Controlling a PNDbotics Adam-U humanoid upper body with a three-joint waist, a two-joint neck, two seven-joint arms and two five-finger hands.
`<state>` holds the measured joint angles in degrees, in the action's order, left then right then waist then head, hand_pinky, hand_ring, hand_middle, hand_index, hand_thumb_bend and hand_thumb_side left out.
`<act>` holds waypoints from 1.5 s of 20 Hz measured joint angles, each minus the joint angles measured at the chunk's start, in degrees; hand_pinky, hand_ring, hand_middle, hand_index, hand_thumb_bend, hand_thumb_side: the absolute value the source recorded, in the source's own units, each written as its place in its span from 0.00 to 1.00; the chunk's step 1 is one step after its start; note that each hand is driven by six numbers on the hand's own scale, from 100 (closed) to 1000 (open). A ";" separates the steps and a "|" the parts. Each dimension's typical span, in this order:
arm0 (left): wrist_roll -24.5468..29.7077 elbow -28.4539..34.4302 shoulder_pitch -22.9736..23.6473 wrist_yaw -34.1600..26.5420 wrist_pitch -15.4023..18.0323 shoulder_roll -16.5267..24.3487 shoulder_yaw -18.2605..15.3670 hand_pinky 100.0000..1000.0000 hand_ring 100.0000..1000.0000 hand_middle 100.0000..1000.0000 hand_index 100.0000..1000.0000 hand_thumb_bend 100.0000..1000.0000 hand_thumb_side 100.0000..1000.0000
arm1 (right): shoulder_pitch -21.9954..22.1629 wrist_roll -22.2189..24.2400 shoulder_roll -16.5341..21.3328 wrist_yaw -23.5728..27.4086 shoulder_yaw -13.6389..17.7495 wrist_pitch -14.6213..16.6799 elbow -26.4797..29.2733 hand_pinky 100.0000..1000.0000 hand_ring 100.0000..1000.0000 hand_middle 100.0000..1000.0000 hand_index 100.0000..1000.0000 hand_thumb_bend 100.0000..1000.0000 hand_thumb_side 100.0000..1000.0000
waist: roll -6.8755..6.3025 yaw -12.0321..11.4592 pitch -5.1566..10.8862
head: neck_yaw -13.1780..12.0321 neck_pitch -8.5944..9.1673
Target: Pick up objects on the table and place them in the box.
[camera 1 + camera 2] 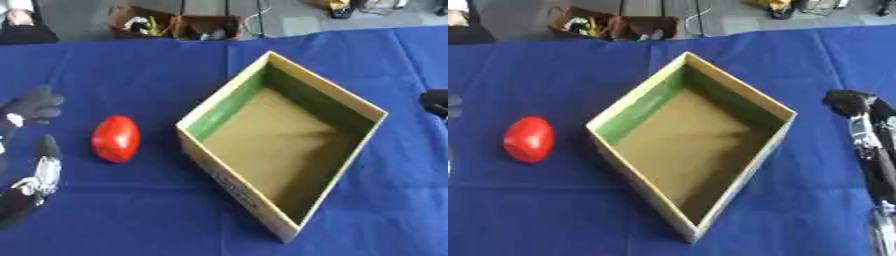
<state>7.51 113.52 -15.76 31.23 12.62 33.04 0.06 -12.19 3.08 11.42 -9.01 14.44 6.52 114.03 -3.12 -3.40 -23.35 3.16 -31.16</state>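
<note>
Nearest, at the left edge of the left eye view, the left robot hand (pixel 31 145) moves over the blue-cloth-covered bench (pixel 131 215); its black and silver fingers are spread and relaxed, and it holds nothing. At the right edge of the right eye view the right robot hand (pixel 866 130) lies along the cloth with its fingers bent, also holding nothing.

Just beside the left robot hand, apart from it, lies a glossy red egg-shaped object (pixel 115 138), lying on the cloth. To its right, near but not touching, stands an open rectangular cardboard box with a green inner wall and a tan floor (pixel 229 95), turned cornerwise so one corner points toward the robot. Nothing lies inside it.

Beyond the far edge of the bench, brown cardboard cartons holding mixed items (pixel 175 25) stand on the grey floor.
</note>
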 measured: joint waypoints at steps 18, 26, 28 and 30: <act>19.94 -4.86 -10.89 -7.82 -5.60 18.37 3.36 0.79 0.86 0.95 1.00 0.15 1.00 | 1.09 0.87 0.54 -1.00 -0.16 -0.16 0.00 0.83 0.80 0.59 0.70 0.00 0.80 | -1.04 1.16 0.03 | -0.05 0.53; 26.73 -12.82 -17.84 -8.82 -1.97 19.47 5.75 0.80 0.90 1.00 1.00 0.52 1.00 | 1.33 1.44 0.94 -1.52 -0.40 -0.16 0.00 0.83 0.80 0.59 0.70 0.00 0.80 | -1.57 1.69 0.03 | -0.48 0.62; 28.34 -14.53 -19.20 -8.13 -1.33 19.47 6.46 0.80 0.90 1.00 1.00 0.52 1.00 | 1.39 1.60 0.95 -1.55 -0.49 -0.14 0.00 0.83 0.80 0.58 0.69 0.00 0.80 | -1.67 1.92 0.03 | -0.50 0.62; 29.80 -16.12 -20.72 -7.16 -0.66 19.43 7.23 0.80 0.90 1.00 1.00 0.52 1.00 | 1.44 1.73 0.96 -1.60 -0.64 -0.17 0.00 0.83 0.80 0.58 0.69 0.00 0.79 | -1.77 2.13 0.03 | -0.52 0.67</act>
<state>37.31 97.39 -36.48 24.07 11.96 52.47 7.30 -10.75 4.81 12.37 -10.61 13.80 6.34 114.03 -4.90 -1.27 -23.32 2.64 -30.49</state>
